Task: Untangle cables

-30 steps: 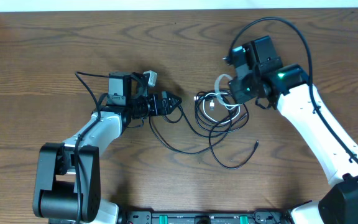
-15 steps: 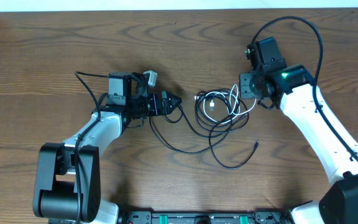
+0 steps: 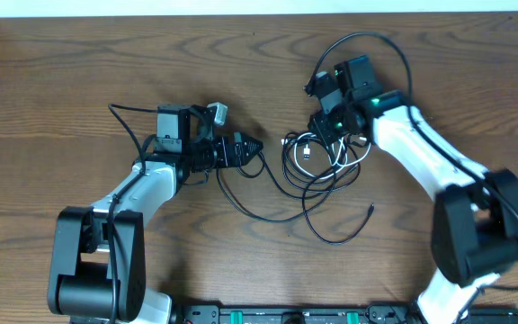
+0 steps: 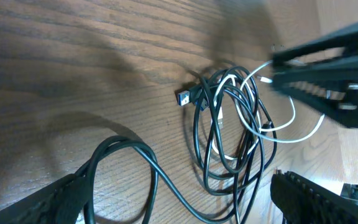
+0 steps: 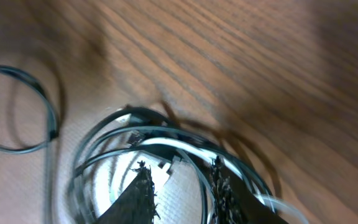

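The cables [image 3: 324, 169] lie in one loose heap of overlapping loops on the wooden surface [image 3: 79, 72]. Most are black, with a white cable [image 3: 343, 155] threaded through the top of the heap. A blue-tipped plug [image 4: 183, 98] sticks out at the heap's edge on the side toward the left arm. The right gripper [image 3: 325, 126] sits low over the far edge of the heap. In its wrist view the two fingers stand partly apart, with several loops, the white one among them, crossing the gap. Nothing looks pinched, since the gap is much wider than any single strand. The left gripper [image 3: 248, 148] rests just beside the heap on the opposite side, with its jaws spread wide and empty. A long black strand [image 4: 124, 148] trails out of the heap and curls next to one of its fingers without being held. The step in hand appears to be picking a strand, and the separating has hardly begun, as every loop remains crossed with its neighbours. The next move probably calls for the right gripper to close on one cable only, most likely the white one because it lies on top. It would then lift and draw that cable away from the heap, perhaps while the left gripper pins the black loops so they do not follow.
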Motion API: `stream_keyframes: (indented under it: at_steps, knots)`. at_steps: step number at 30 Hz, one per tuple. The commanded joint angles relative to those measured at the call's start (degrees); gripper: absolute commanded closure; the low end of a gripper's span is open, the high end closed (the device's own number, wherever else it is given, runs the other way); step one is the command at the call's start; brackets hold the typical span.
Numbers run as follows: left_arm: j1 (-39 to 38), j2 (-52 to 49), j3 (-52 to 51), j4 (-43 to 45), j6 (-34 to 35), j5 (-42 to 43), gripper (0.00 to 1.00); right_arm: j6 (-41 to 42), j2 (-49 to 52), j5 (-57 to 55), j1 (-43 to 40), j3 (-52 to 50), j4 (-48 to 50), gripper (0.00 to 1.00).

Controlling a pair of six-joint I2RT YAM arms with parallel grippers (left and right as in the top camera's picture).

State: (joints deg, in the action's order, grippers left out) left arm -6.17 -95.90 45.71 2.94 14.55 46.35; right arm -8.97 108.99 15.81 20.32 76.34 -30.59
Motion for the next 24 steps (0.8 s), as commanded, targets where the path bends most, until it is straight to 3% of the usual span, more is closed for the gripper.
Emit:
stream_keyframes:
  at_steps: [1, 7, 12, 17, 24]
  knots:
    - [-0.02, 0.20, 0.48, -0.13, -0.79, 0.04, 0.01, -5.38, 4.07, 1.88, 0.15, -0.37, 2.93, 0.70]
    - [-0.02, 0.20, 0.48, -0.13, -0.79, 0.04, 0.01, -9.62, 6.58, 5.11, 0.13, -0.37, 2.75, 0.67]
    - [-0.02, 0.20, 0.48, -0.13, -0.79, 0.04, 0.01, -11.50, 6.99, 5.14, 0.13, -0.37, 2.54, 0.84]
    - [-0.02, 0.20, 0.48, -0.13, -0.79, 0.04, 0.01, -12.66, 8.37, 4.81, 0.13, -0.37, 2.75, 0.79]
    - [-0.02, 0.20, 0.48, -0.13, -0.79, 0.04, 0.01, -12.68, 9.55, 0.85, 0.13, -0.37, 3.82, 0.81]
